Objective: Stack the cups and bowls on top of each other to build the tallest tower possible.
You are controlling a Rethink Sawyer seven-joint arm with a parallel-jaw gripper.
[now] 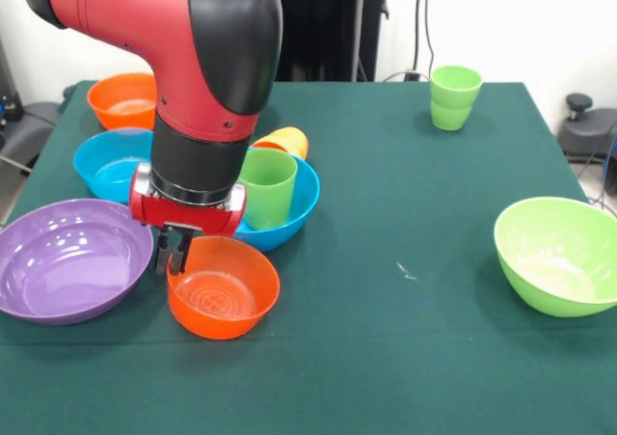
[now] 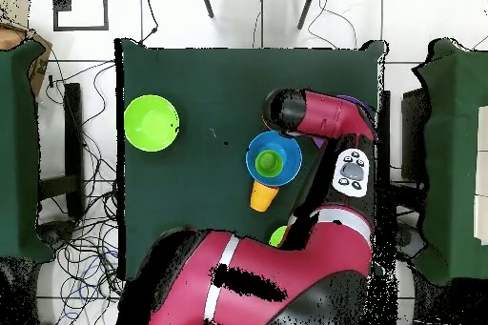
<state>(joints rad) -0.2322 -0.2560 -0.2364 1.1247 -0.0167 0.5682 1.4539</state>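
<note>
My gripper [image 1: 175, 250] reaches down at the left rim of a small orange bowl [image 1: 227, 290] that rests on the table near the front, and its jaws stand close together on that rim. Just behind, a green cup [image 1: 268, 186] stands upright in a blue bowl [image 1: 294, 213], with an orange cup [image 1: 284, 142] lying on its side at the bowl's far rim. In the overhead view the arm hides the gripper; the blue bowl [image 2: 286, 154], green cup [image 2: 270, 161] and orange cup [image 2: 262, 194] show.
A purple bowl [image 1: 67, 259] sits left of the gripper, with a light blue bowl [image 1: 108, 160] and another orange bowl [image 1: 123, 99] behind it. Green cups [image 1: 455, 97] stand stacked at the far right. A lime green bowl [image 1: 559, 255] sits at the right edge, but at the left overhead [image 2: 151, 123].
</note>
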